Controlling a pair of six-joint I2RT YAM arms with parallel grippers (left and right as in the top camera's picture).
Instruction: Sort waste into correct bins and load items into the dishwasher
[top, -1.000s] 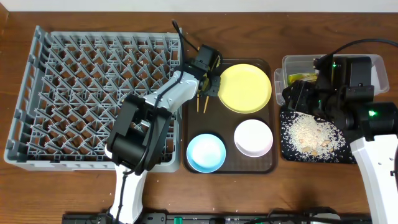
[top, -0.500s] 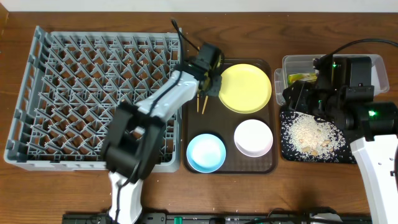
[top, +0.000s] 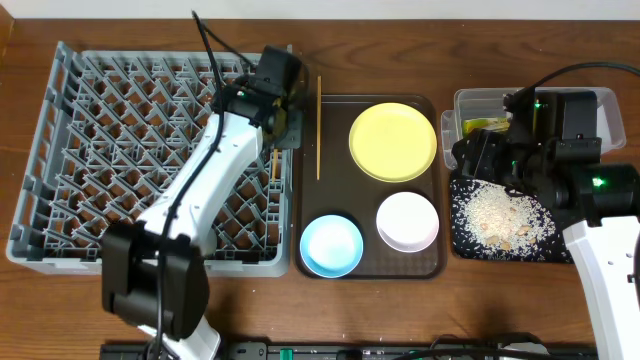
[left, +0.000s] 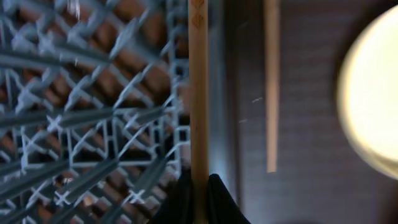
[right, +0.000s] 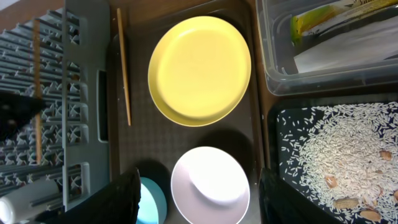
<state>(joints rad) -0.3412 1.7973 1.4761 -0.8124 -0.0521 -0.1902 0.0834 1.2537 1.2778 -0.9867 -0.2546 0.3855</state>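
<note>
My left gripper (left: 199, 198) is shut on one wooden chopstick (left: 199, 87) and holds it over the right edge of the grey dishwasher rack (top: 100, 150). The other chopstick (top: 319, 125) lies along the left side of the brown tray (top: 345, 195). On that tray sit the yellow plate (top: 393, 140), the white bowl (top: 407, 220) and the light-blue bowl (top: 331, 244). My right gripper (right: 202, 204) hangs open above the clear tub, holding nothing. The wrapper (right: 317, 15) and tissue (right: 348, 50) lie in the clear tub (top: 592, 100). Rice scraps (top: 500, 215) cover the black tray (top: 462, 245).
The rack fills the table's left half, and its pegs stand up all over it. The brown tray lies tight against the rack's right wall. The tub and black tray sit at the far right, under my right arm (top: 590, 190).
My left gripper has carried one chopstick left from the tray's top corner to over the rack's right edge. The other chopstick now lies straight on the tray. My right arm has stayed put.
</note>
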